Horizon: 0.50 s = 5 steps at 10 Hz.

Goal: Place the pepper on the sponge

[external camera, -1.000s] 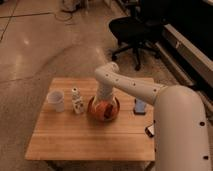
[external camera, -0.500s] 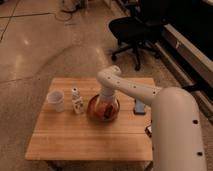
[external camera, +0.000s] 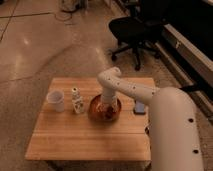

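One wooden table [external camera: 60,142]; one white cup [external camera: 56,100], one small bottle [external camera: 76,101], label unreadable; one orange bowl [external camera: 93,106]; one blue sponge [external camera: 140,107] just right of it; gripper [external camera: 106,106] down inside bowl, apart or together cannot be told; pepper hidden there, not discernible; one black chair [external camera: 131,30] far.
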### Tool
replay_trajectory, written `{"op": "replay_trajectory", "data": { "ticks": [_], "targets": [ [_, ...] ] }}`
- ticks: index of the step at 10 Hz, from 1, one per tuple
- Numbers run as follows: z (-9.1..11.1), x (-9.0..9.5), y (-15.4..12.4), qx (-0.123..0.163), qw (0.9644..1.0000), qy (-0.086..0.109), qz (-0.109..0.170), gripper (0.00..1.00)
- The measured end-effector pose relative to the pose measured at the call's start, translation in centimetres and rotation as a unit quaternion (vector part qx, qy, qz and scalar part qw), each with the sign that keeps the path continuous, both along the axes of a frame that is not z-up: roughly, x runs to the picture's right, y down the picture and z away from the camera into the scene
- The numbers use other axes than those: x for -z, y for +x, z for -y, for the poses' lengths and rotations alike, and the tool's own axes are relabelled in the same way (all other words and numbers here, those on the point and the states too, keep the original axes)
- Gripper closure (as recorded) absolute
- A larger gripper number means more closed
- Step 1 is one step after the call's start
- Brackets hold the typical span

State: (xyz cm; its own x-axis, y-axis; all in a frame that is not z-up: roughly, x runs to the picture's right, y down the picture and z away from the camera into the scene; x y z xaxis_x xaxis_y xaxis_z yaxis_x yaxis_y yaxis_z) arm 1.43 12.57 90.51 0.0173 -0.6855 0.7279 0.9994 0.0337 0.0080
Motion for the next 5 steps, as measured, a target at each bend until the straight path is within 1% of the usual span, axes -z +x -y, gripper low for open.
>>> {"op": "replay_trajectory", "data": {
  "ticks": [1,2,3,4,5],
  "targets": [
    [0.0,0.2,-0.3,0.002,1.0000,0.000,0.003,0.72],
    [0.0,0.4,-0.8,0.004,0.9999,0.000,0.011,0.84],
    [0.1,0.7,-1.2,0.005,0.9998,0.000,0.018,0.94],
    [0.3,1.1,-1.6,0.005,0.9997,0.001,0.025,0.99],
    [0.5,1.4,-1.9,0.004,0.9995,0.003,0.030,1.00]
  ]
}}
